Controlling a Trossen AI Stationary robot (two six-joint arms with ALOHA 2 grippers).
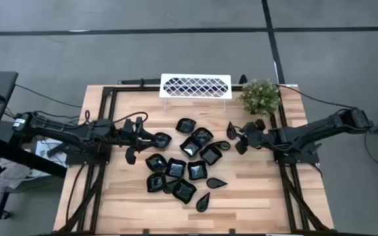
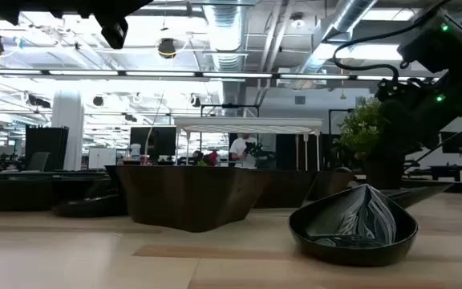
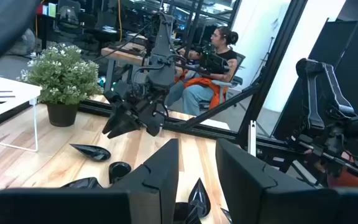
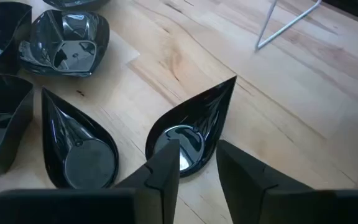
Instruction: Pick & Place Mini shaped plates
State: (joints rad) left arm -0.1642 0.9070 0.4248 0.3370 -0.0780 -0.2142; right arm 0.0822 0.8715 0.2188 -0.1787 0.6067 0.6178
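Note:
Several glossy black mini shaped plates [image 1: 189,160] lie bunched on the wooden table's middle; a teardrop one [image 2: 359,225] sits nearest the low camera. My right gripper [image 4: 197,155] stands open at the bunch's right side [image 1: 241,139]. It points down-left over the round end of a teardrop plate [image 4: 191,124], one finger over its hollow and one outside the rim. A second teardrop plate [image 4: 79,149] lies beside it. My left gripper [image 3: 197,162] is open and raised, pointing level, left of the bunch [image 1: 151,139]. Table and a pointed plate [image 3: 197,196] show through its gap. My right gripper has its fingers on either side of the teardrop plate's round-end rim [image 4: 201,163], coming from above and from the table's right. The plate lies flat on the wood. I cannot tell whether the fingers touch it.
A white lattice tray [image 1: 195,87] stands on thin legs at the far edge, with a small green plant [image 1: 260,97] to its right. Dark frame rails [image 1: 97,164] run along the table's sides. Bare wood lies toward the near edge. A person [image 3: 219,56] sits beyond the table.

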